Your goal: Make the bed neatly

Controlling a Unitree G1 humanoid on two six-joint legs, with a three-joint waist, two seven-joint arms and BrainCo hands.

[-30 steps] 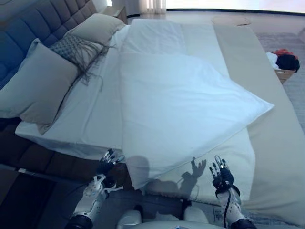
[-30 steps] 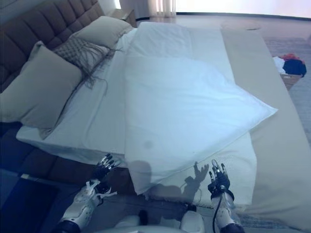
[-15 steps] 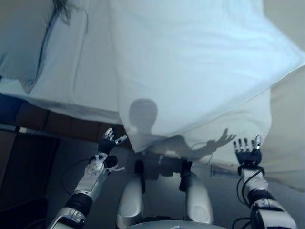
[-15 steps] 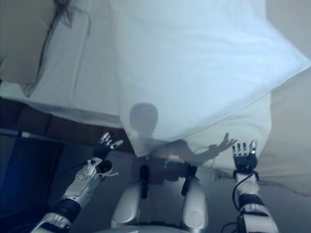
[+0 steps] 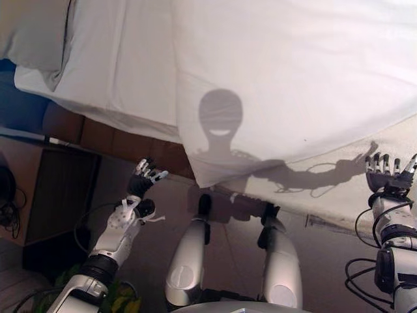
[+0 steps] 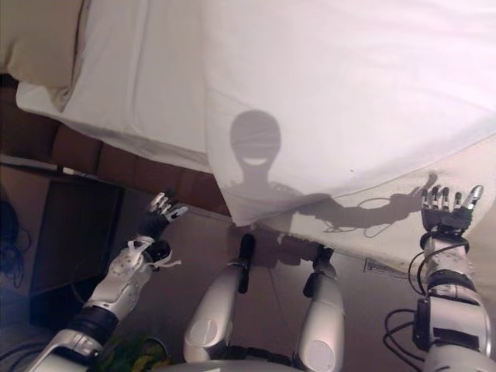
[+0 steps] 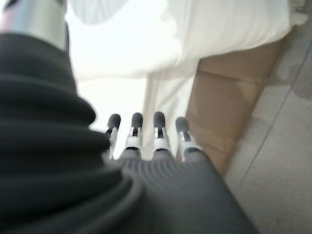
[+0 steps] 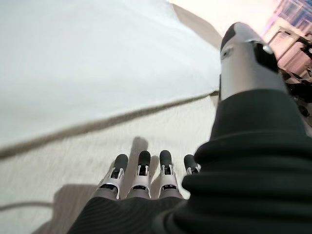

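A white duvet lies crooked across the bed, one corner hanging over the near edge. Under it shows the white sheet and a cream blanket along the near side. A grey pillow lies at the far left. My left hand is open and empty, raised below the bed edge, left of the hanging corner. It also shows in the left wrist view. My right hand is open and empty, fingers held above the cream blanket. It also shows in the right wrist view.
The brown bed base runs under the mattress edge. A dark nightstand stands on the floor at the left, with cables beside it. Tiled floor lies between me and the bed.
The camera has tilted down and closer to the bed edge. Both hands have stayed open; the right hand has spread out to the right, the left stays low by the bed base.
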